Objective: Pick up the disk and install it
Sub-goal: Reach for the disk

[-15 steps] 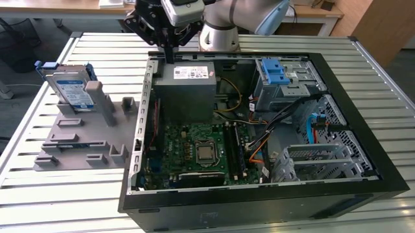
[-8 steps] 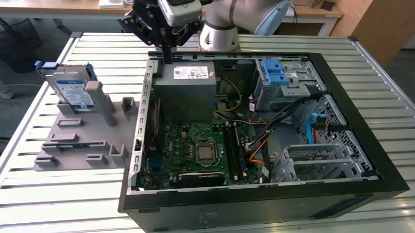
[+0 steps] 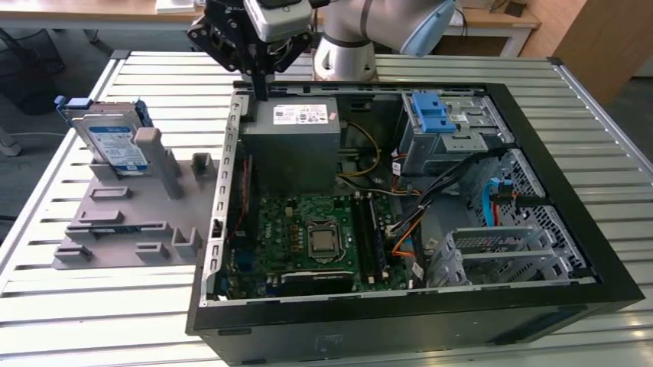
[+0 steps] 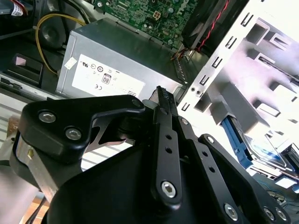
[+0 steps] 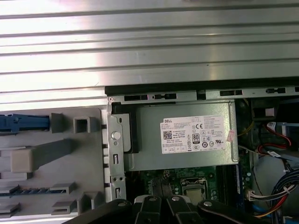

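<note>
The disk, silver with a white-and-blue label and a blue frame, stands upright in a grey holder on the slatted table, at the exterior view's left of the open computer case. My gripper hangs shut with nothing in it over the case's far left corner, just beyond the grey power-supply box and to the disk's right. In the second wrist view the joined fingertips point at the power supply, and the disk's blue edge lies off to one side. The first wrist view shows the disk's blue frame.
Inside the case lie a green motherboard, bundled cables, a silver cage with a blue latch and perforated drive bays. The arm's base stands behind the case. Bare slatted tabletop lies in front of the holder.
</note>
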Motion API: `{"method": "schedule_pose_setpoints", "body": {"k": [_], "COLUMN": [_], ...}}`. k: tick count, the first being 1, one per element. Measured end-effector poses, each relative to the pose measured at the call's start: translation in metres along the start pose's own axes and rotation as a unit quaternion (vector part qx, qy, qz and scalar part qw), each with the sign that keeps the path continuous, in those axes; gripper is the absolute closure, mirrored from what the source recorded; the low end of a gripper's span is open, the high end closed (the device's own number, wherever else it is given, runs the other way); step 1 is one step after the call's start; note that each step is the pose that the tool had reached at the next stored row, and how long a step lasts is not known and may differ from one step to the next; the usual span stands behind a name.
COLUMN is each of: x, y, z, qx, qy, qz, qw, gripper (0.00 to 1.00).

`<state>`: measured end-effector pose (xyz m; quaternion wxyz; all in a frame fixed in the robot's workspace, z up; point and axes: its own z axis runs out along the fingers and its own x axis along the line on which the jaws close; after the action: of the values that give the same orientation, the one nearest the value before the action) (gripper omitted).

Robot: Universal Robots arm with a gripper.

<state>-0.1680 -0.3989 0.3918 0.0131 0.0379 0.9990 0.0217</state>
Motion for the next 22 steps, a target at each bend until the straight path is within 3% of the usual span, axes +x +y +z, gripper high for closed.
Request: {"method": "schedule_pose_setpoints", "body": {"k": [22], "x": [0.0101], "y": [-0.0008], "z": [0.0006], "qx": [0.0], "qy": [0.0], "qz": [0.0], "qw": [1.0], "gripper": [0.89]}}
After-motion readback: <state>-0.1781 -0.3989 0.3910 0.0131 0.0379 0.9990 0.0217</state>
